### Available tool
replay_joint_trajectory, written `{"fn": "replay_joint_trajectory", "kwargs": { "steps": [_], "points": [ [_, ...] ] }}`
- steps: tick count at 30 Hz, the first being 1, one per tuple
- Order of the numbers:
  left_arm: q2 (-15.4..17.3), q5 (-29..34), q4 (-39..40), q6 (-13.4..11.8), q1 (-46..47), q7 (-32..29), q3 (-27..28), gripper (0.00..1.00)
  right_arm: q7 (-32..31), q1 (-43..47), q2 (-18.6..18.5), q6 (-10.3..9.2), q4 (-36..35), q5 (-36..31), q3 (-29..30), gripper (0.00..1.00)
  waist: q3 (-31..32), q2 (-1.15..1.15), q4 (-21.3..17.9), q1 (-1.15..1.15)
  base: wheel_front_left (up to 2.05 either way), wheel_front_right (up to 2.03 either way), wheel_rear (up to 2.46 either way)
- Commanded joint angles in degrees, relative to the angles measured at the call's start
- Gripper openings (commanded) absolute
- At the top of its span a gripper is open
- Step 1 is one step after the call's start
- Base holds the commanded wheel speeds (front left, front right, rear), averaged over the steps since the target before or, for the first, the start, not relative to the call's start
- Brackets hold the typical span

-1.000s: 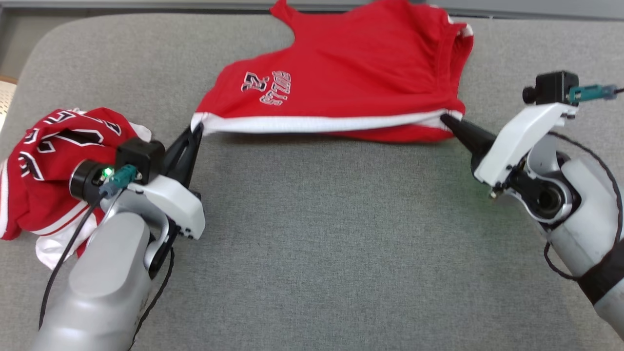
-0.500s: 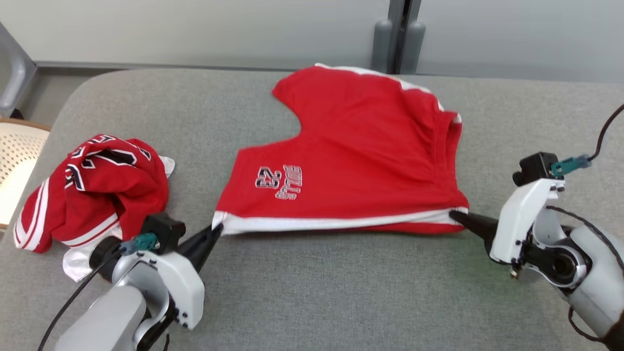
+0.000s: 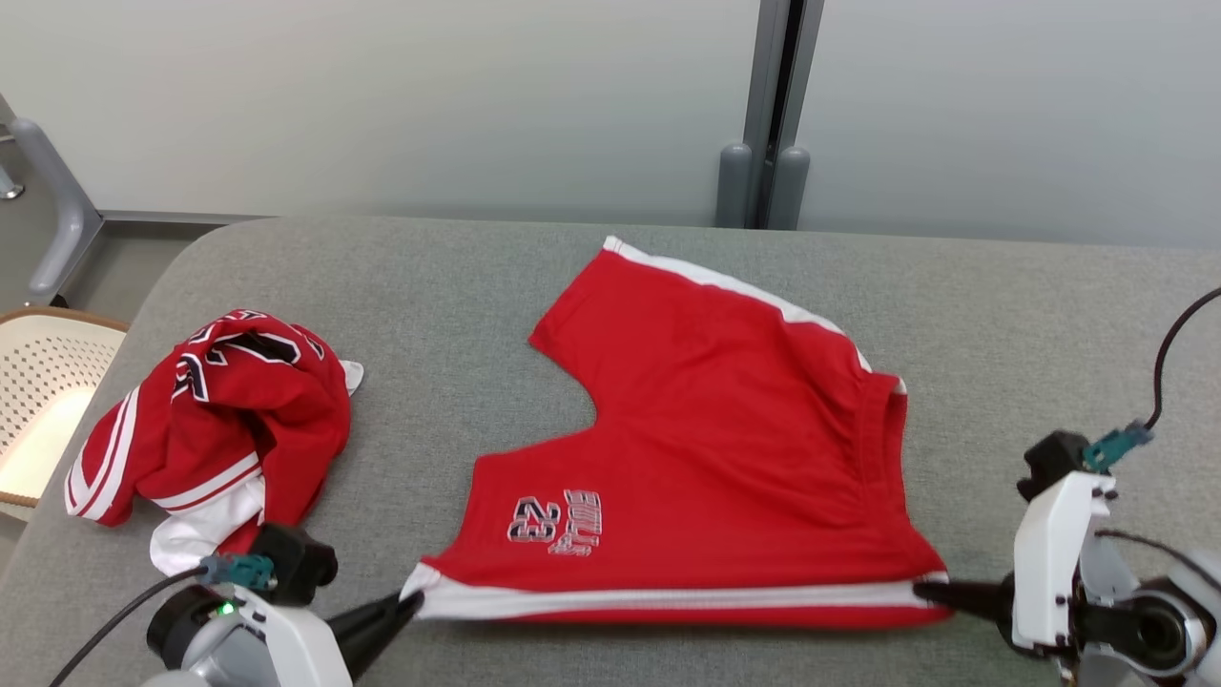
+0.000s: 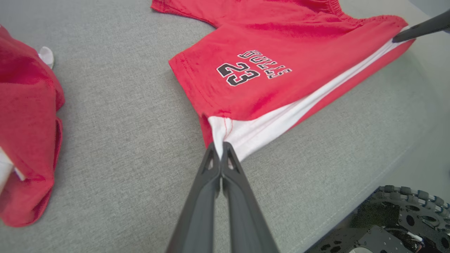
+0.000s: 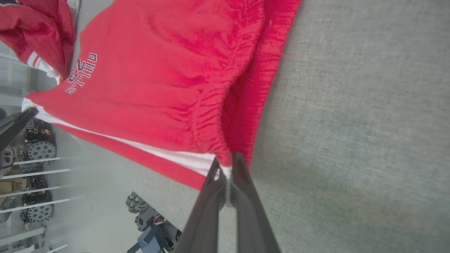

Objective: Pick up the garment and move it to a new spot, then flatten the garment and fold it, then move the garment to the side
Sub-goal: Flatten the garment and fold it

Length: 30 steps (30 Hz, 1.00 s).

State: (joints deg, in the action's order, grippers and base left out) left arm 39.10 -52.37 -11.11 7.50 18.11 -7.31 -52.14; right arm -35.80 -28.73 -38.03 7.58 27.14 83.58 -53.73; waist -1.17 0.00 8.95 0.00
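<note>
Grey table (image 3: 668, 286): red shorts (image 3: 725, 458) lie mostly flat, near edge stretched. L gripper (image 3: 415, 598) & R gripper (image 3: 918, 589) each pinch one corner. Fold, side move pending.

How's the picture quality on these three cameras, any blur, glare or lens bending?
Head view: soft even light, no glare, the red shorts look slightly blurred. Left wrist view: the shorts' print reads crisply, though the table edge bows with the wide lens. Right wrist view: the fabric looks slightly smeared, and the room beyond the table is hazy and washed out.
</note>
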Motion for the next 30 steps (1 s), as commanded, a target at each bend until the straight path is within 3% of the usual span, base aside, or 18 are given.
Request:
{"fn": "replay_joint_trajectory", "kwargs": {
  "steps": [1,7,15,21,30],
  "points": [
    [1.2,-0.4,0.1,-0.1,-0.9,-0.5,0.1,0.00,-0.5,1.2,-1.2,-0.16,0.2,0.0,-0.2,0.00,0.4,0.00,0.0,0.00,0.00,0.00,0.00],
    [5.4,-3.7,5.8,-0.7,-3.5,-5.0,-0.5,0.00,-4.9,4.5,-3.4,-0.16,-4.2,1.3,-2.0,0.00,1.3,0.00,-0.2,0.00,0.00,0.00,0.00],
    [7.7,-2.5,11.6,-3.4,0.1,-4.3,2.6,0.00,-2.9,3.4,-3.2,-0.14,-9.6,3.8,1.7,0.00,-0.4,0.00,-2.0,0.00,0.00,0.00,0.00],
    [7.0,-2.1,12.8,-4.6,6.4,-6.6,5.0,0.00,-1.6,0.1,-0.1,-0.13,-8.8,5.9,4.8,0.00,-2.9,0.00,-4.9,0.00,0.00,0.00,0.00],
    [3.6,0.3,6.9,-2.9,18.2,-11.2,5.2,0.00,-0.6,-6.3,7.5,-0.09,-5.8,7.3,6.4,0.00,-8.8,0.00,-9.5,0.00,0.00,0.00,0.00]
  ]
}}
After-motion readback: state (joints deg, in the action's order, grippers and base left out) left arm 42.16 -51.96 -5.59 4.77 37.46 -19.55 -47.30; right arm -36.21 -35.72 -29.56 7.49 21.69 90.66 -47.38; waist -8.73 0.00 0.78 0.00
